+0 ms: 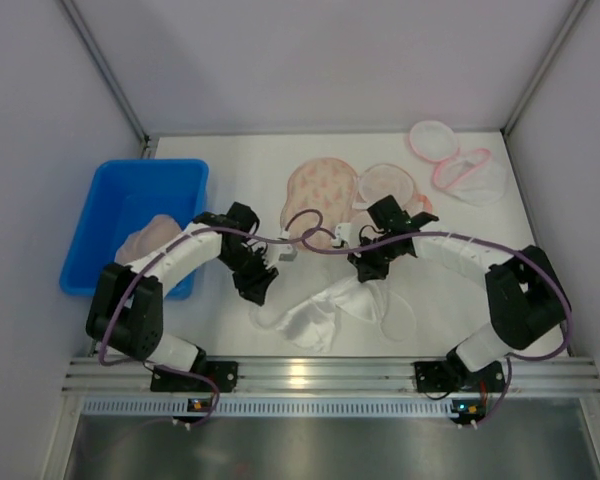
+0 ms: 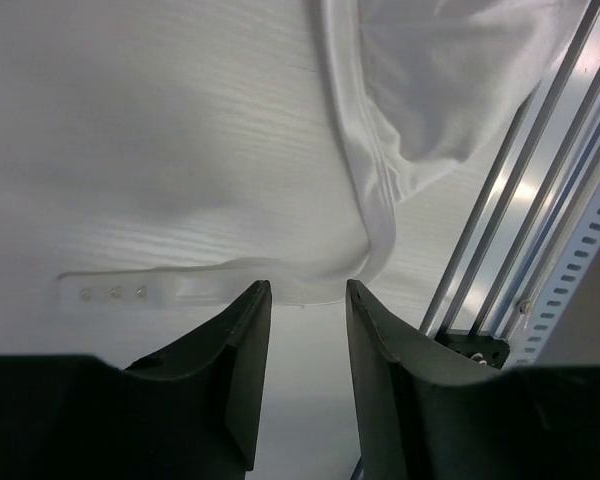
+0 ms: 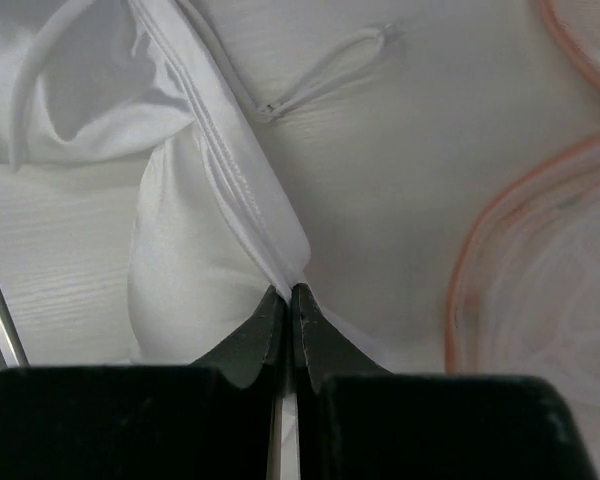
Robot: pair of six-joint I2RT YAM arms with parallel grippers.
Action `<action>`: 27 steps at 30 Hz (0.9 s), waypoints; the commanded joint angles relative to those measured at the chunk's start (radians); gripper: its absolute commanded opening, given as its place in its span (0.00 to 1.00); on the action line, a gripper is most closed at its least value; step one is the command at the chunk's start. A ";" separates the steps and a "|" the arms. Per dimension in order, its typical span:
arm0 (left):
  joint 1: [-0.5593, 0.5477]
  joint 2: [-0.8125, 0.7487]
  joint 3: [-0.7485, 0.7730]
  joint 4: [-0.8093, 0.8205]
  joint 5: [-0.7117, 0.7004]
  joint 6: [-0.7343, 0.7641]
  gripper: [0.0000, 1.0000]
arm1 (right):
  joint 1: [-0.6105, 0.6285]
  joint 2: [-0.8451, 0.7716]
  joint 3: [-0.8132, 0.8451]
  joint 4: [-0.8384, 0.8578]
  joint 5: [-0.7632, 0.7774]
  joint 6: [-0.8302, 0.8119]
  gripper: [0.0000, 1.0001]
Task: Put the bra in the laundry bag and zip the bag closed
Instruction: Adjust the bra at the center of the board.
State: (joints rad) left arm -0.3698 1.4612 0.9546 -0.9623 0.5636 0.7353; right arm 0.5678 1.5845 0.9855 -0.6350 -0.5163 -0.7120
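The white bra [image 1: 325,310] lies midway along the bench's [image 1: 240,160] front edge. The right gripper [image 3: 288,291] is pinched on its edge band. The left gripper [image 2: 306,288] hangs, fingers apart, over the hook strap [image 2: 115,293]. Best clamp there, then lift evenly.

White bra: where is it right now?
Top view: white bra lies front-centre, between the two grippers; right gripper is shut on its edge, left gripper open by its strap.

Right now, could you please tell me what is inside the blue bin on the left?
A beige garment lies in the blue bin, toward its near right corner. The left arm covers its near edge, and whatever lies beneath it is hidden.
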 commanded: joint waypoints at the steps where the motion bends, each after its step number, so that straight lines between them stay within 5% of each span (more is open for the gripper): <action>1: -0.079 0.060 0.009 -0.013 -0.030 -0.023 0.44 | -0.016 -0.104 -0.039 0.123 -0.010 0.072 0.00; 8: -0.256 0.174 0.070 0.056 -0.110 -0.224 0.48 | -0.016 -0.173 -0.100 0.143 0.002 0.098 0.00; 14: -0.310 0.257 0.093 0.103 -0.106 -0.339 0.47 | -0.017 -0.178 -0.105 0.141 0.019 0.117 0.00; 23: -0.414 0.390 0.128 0.132 -0.295 -0.458 0.44 | -0.016 -0.189 -0.111 0.153 0.025 0.144 0.00; 26: -0.414 0.425 0.139 0.137 -0.341 -0.488 0.28 | -0.017 -0.192 -0.114 0.155 0.032 0.144 0.00; 27: -0.414 0.432 0.138 0.140 -0.365 -0.491 0.14 | -0.017 -0.198 -0.114 0.153 0.032 0.146 0.00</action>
State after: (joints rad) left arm -0.7765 1.8229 1.1152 -0.8768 0.3332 0.2699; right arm 0.5560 1.4422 0.8619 -0.5568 -0.4580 -0.5938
